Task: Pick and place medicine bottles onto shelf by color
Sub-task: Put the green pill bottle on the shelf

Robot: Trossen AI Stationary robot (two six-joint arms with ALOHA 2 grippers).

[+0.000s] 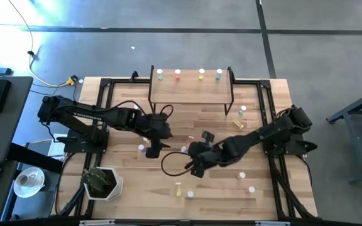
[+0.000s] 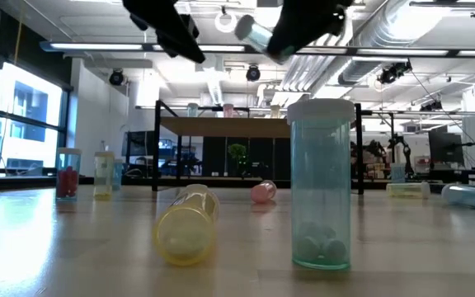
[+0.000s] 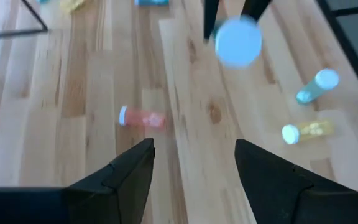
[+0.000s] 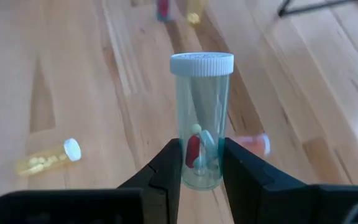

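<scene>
Right hand holds a green bottle, fingers clamped on both sides of its lower body, white cap pointing away from the wrist. In the high view the right hand sits over the middle of the desk; in the low view the held bottle is up in the air, tilted. Left hand hangs wide apart with nothing between the fingers, just beside the right one at desk centre. A pink-red bottle lies on its side on the wood beyond the left fingers; a blue bottle and a yellow bottle lie farther off. The shelf stands at the far edge of the desk with four bottles in a row along its back edge: green, red, yellow, blue. Other bottles are scattered on the desk, some upright, some lying. Low view: a green bottle stands upright near the camera, a yellow one lying beside it.
</scene>
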